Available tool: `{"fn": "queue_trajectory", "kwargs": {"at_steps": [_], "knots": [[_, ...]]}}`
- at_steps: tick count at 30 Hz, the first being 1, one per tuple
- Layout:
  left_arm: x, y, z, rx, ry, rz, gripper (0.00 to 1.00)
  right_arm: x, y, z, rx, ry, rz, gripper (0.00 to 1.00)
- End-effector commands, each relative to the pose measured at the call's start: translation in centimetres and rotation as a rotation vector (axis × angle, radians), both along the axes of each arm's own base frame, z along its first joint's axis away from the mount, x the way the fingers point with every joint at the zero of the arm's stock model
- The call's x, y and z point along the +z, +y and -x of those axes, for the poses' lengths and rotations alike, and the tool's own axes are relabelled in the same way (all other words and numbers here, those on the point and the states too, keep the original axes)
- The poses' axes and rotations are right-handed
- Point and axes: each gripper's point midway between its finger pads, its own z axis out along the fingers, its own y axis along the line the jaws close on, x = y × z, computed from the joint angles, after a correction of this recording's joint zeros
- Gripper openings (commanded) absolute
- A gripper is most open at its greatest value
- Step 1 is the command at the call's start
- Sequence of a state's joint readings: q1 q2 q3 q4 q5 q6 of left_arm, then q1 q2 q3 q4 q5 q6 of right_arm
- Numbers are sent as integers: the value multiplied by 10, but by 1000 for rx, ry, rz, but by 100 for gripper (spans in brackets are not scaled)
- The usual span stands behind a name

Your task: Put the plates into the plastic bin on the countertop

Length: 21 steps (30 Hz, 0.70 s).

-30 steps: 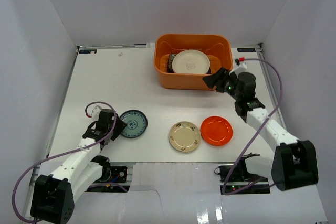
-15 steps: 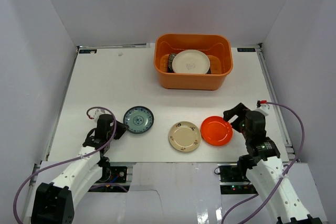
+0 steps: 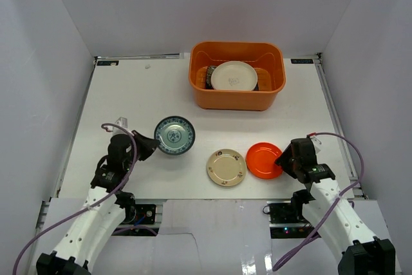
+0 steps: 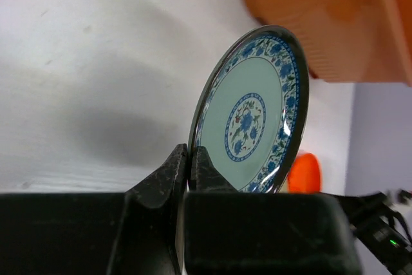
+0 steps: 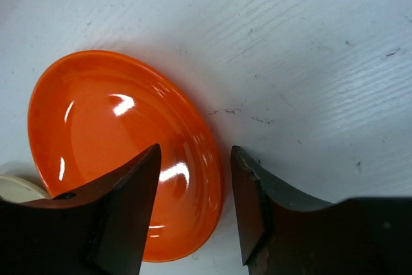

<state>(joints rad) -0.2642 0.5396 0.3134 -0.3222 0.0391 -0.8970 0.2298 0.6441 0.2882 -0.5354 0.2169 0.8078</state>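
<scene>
My left gripper [image 3: 150, 147] [image 4: 188, 159] is shut on the near rim of the blue-patterned plate [image 3: 174, 135] [image 4: 253, 113], which is lifted and tilted on edge above the countertop [image 3: 129, 94]. The orange-red plate [image 3: 262, 160] [image 5: 116, 146] lies flat at the front right. My right gripper [image 3: 281, 161] [image 5: 195, 181] stands open with one finger over the plate and the other outside its right rim. A cream-gold plate [image 3: 226, 167] lies to its left. The orange plastic bin [image 3: 237, 95] at the back holds a white plate [image 3: 234, 75] on top of darker plates.
White walls close in the left, back and right sides. The arms' cables loop near the front corners. The blurred orange bin wall [image 4: 309, 17] fills the top right of the left wrist view.
My left gripper has closed on the blue-patterned plate and lifted it up and to the right. My right arm came back from the bin to the orange-red plate's right rim.
</scene>
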Motion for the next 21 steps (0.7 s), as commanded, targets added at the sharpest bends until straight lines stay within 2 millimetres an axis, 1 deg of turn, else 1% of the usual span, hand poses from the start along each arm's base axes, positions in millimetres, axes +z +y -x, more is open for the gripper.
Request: {"fn": "queue_trajectory", "kwargs": {"at_steps": [1, 2, 4, 5, 7, 8, 9, 10, 11, 12, 13, 14, 15, 16, 17, 18, 19, 20, 21], "knots": [[86, -20, -10, -132, -220, 22, 0, -16, 13, 7, 34, 50, -65, 53], [112, -23, -17, -144, -259, 18, 0, -18, 17, 7, 37, 53, -90, 49], [139, -30, -23, -181, -312, 24, 0, -26, 23, 8, 45, 66, -121, 47], [156, -35, -32, -194, -332, 35, 0, -28, 23, 7, 43, 64, -121, 42], [178, -46, -41, -237, -373, 62, 0, -29, 21, 3, 48, 53, -103, 38], [186, -54, -51, -254, -372, 69, 0, -29, 20, 2, 49, 50, -93, 32], [194, -59, -58, -264, -389, 79, 0, -29, 18, 0, 48, 45, -85, 28], [197, -69, -61, -292, -386, 87, 0, -26, 18, -4, 43, 26, -84, 22], [212, -77, -66, -309, -413, 95, 0, -24, 18, -7, 42, 12, -84, 17], [204, -89, -81, -324, -384, 92, 0, -22, 17, -10, 38, -3, -81, 14], [206, -96, -89, -326, -385, 77, 0, -18, 18, -16, 39, -29, -83, 9], [208, -113, -91, -363, -385, 68, 0, -15, 18, -19, 41, -43, -81, 8], [213, -127, -107, -378, -379, 57, 0, -12, 18, -22, 43, -56, -76, 8], [216, -141, -111, -404, -380, 55, 0, -5, 18, -28, 54, -85, -65, 8], [219, -149, -119, -410, -386, 43, 0, -1, 18, -32, 59, -102, -61, 8], [242, -156, -129, -411, -431, 40, 0, 5, 18, -36, 69, -126, -58, 8], [220, -168, -148, -418, -377, 15, 0, 11, 19, -39, 89, -149, -53, 8], [215, -173, -158, -420, -371, -9, 0, 20, 21, -44, 103, -180, -57, 8], [230, -178, -170, -419, -387, -15, 0, 30, 25, -48, 122, -220, -71, 8]]}}
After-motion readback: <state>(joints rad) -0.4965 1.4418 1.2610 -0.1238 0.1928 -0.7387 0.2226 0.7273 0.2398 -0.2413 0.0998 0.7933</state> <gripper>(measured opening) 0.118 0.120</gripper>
